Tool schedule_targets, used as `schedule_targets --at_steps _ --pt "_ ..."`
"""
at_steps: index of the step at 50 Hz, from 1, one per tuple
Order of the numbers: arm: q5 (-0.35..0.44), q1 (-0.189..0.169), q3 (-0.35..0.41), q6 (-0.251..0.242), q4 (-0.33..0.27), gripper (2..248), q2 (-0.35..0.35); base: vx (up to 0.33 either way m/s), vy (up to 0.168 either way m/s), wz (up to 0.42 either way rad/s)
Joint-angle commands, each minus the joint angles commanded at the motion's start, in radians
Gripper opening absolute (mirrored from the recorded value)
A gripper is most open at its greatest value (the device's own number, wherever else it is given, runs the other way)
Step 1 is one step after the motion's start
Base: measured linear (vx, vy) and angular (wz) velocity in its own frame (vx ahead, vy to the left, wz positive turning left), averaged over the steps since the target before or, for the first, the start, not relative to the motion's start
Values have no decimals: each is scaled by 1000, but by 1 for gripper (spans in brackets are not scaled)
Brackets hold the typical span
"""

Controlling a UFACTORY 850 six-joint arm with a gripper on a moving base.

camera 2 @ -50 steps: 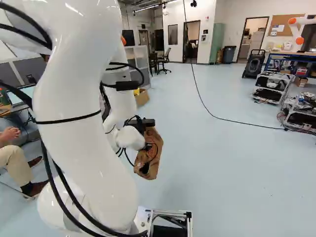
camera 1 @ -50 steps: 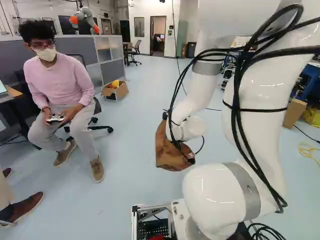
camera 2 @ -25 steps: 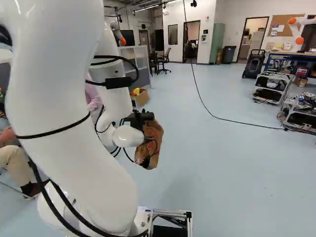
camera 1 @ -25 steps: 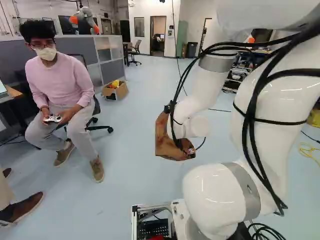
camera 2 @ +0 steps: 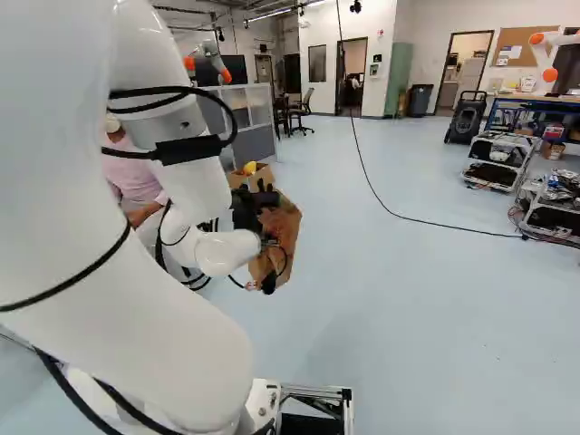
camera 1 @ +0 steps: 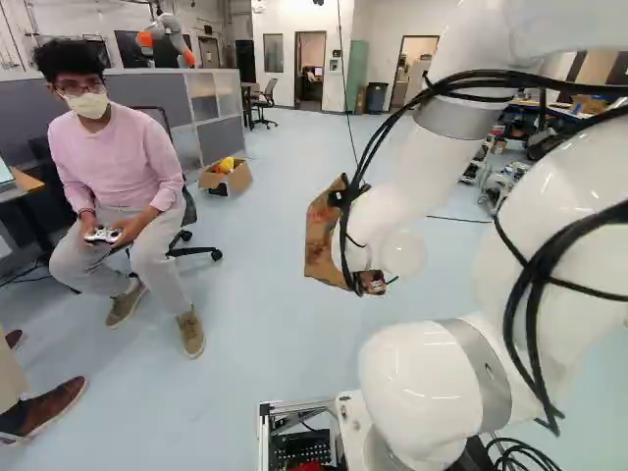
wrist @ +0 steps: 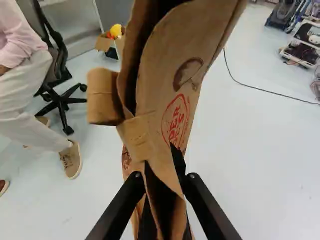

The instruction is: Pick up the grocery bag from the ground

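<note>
In the right base view my gripper (camera 2: pixel 245 210) is a dark shape beside the brown paper grocery bag (camera 2: pixel 285 228), its fingertips hidden. The left base view shows the same bag (camera 1: pixel 320 235) above the floor, partly behind my wrist. Seen from the wrist, the gripper (wrist: pixel 164 181) is shut on folded paper of the bag (wrist: pixel 172 70), with a finger on each side. The creased bag stretches ahead of the fingers, its dark opening partly showing and red print on one face.
A seated person (camera 1: pixel 113 167) holds a controller at the left of the left base view. Behind is a cardboard box (camera 1: pixel 228 177) of colourful items. A cable (camera 2: pixel 408 217) crosses the floor (camera 2: pixel 426 317). Wheeled racks (camera 2: pixel 497 163) stand right. Another robot (camera 1: pixel 167 37) shows beyond the partition.
My arm has lifted the held bag higher, and the bag has tilted with the wrist. In the left base view the forearm has shifted right. The base has stayed still.
</note>
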Motion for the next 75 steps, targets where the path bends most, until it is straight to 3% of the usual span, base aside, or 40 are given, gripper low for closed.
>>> schedule_targets --at_steps 32,75 --pt "75 0 54 0 22 21 145 0 0 0" --pt "92 0 66 0 27 21 178 0 0 0"
